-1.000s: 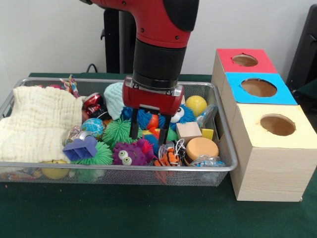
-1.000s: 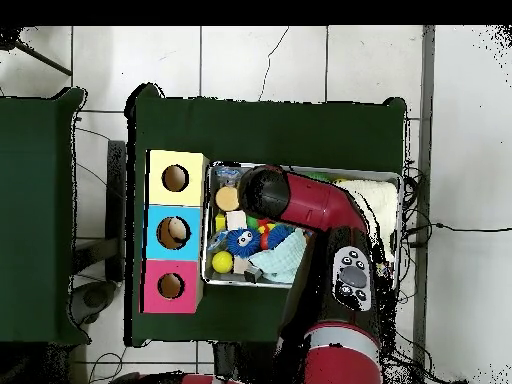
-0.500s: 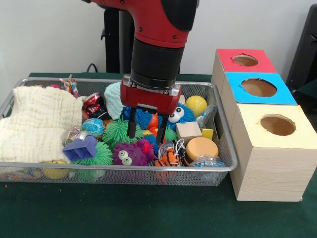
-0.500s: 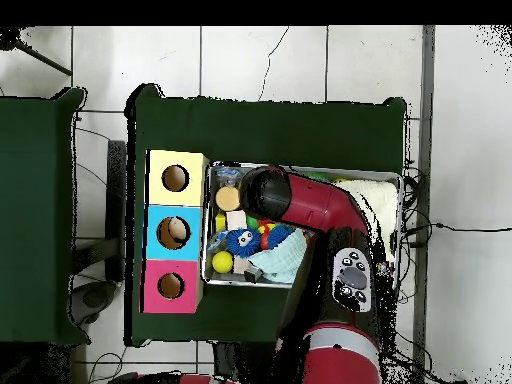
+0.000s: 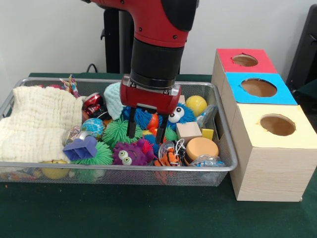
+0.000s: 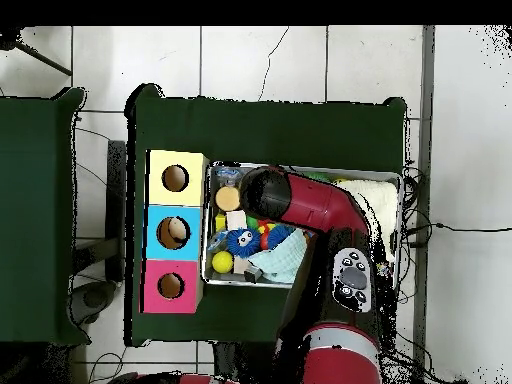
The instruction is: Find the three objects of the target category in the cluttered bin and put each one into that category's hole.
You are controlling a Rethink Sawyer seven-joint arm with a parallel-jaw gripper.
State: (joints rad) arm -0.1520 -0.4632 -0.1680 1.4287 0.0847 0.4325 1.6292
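Fingers [image 5: 132, 130] apart, nothing between them; gripper [image 5: 145, 133] hangs over the middle of the wire bin [image 5: 225, 166], tips still above the toys. Left tip as seen from the front sits over the green spiky ball [image 5: 117, 131]; the other tip stands just above the orange striped toy [image 5: 168, 157]. Between and behind the tips: an orange-and-blue fuzzy piece and the blue fuzzy creature with googly eyes [image 5: 178, 114].

Target category is not stated, so I cannot tell which items are the three wanted. Judgement: the fuzzy, spiky toys look like one family, since there are several here — green ball, purple eyed creature [image 5: 130, 153], blue creature.

Further out: wooden cube [image 5: 188, 131] and orange disc [image 5: 201, 148] to the right, yellow ball [image 5: 196, 104] behind, purple block [image 5: 80, 148] and cream cloth [image 5: 39, 121] at the left. Three boxes beside the bin: yellow-topped box [image 5: 275, 124] nearest, blue-topped box [image 5: 258, 88], red-topped box [image 5: 245, 60]. Overhead view shows something pale already in the blue hole [image 6: 176, 232].

To do this step well: centre the opening on one toy only, descend until the tips straddle its body rather than its soft spikes, close slowly, lift straight. Risk: spikes slip, or a neighbour and the loose cord near the striped toy snag.
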